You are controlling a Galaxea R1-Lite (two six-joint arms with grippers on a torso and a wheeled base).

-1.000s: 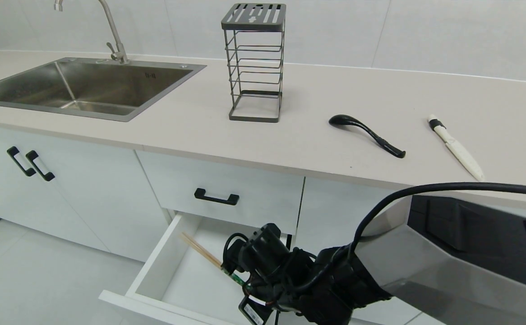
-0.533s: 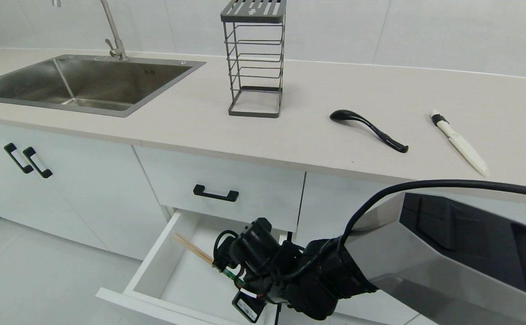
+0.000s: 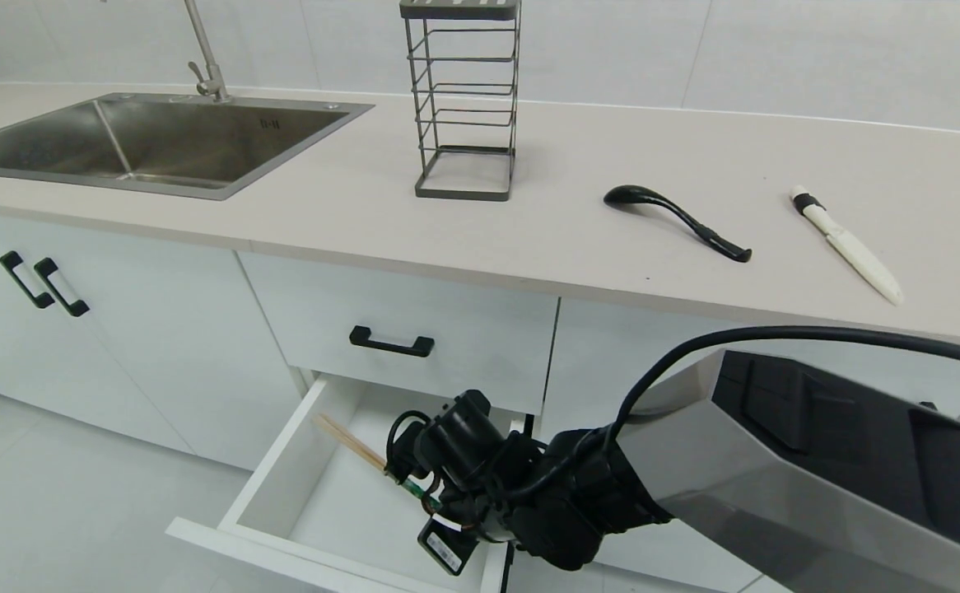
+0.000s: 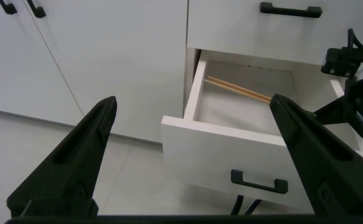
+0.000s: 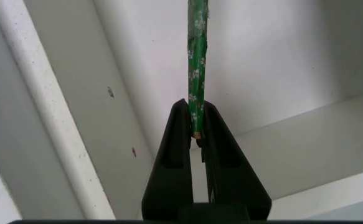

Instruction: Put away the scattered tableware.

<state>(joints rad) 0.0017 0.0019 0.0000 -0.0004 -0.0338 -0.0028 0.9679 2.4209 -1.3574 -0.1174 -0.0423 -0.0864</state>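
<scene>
2 pieces are not yet stowed: the black spoon (image 3: 678,221) and the white knife (image 3: 846,245) lie on the table (image 3: 579,165). The right gripper (image 5: 195,121) has its fingers clenched on the chopsticks (image 5: 197,62), angled into the open drawer (image 3: 270,473), not yet let go. The left gripper (image 4: 193,102) hangs spread wide before the drawer.

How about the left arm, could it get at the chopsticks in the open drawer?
Probably yes. The left pincer is open and faces the open drawer, with nothing between it and the chopsticks. The right pincer, though, is shut on their green end.
</scene>
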